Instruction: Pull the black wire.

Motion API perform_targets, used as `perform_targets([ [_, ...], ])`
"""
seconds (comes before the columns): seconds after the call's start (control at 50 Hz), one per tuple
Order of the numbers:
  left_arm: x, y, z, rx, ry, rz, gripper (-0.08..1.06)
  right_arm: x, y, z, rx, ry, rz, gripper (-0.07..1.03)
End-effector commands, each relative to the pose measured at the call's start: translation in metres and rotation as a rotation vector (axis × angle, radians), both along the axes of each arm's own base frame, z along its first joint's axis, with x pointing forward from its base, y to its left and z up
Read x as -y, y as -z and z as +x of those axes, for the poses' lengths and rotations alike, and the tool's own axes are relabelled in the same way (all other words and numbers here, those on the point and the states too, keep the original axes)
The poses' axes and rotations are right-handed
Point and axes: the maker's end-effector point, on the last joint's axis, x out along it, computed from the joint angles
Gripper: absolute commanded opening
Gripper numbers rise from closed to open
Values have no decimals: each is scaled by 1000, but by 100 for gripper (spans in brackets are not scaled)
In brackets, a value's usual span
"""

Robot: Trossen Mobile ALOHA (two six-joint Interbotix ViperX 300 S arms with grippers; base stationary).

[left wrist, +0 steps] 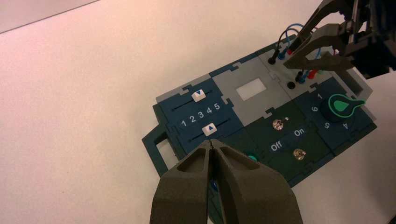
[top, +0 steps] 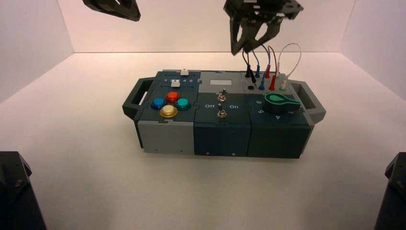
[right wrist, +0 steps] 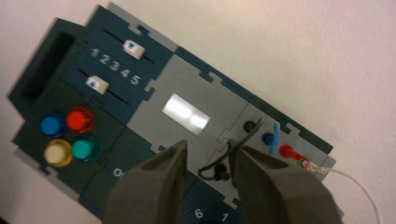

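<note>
Hovering my right gripper (right wrist: pixel 208 158) spread around the black wire (right wrist: pixel 232 156) to pinch it; left gripper (left wrist: pixel 212 145) pressed together, parked.

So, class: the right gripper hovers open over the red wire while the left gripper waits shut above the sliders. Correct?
Not quite. The right gripper hovers open over the black wire, not the red one; the right wrist view shows this. The left gripper does wait shut above the sliders.

Right gripper (right wrist: pixel 209 161) jaws straddle the black wire (right wrist: pixel 232 156).
</note>
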Motion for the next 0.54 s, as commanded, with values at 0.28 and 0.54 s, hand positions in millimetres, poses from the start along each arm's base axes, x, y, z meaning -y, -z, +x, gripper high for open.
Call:
perform_targets([
  [0.28,0,-22,6,65,-7,-32,-3,-3,-89,-26,219,-40,152,61],
  [0.54,-3,-24,9,74,-24,-41,-3,8,-95,-39,287,-37,189,61],
])
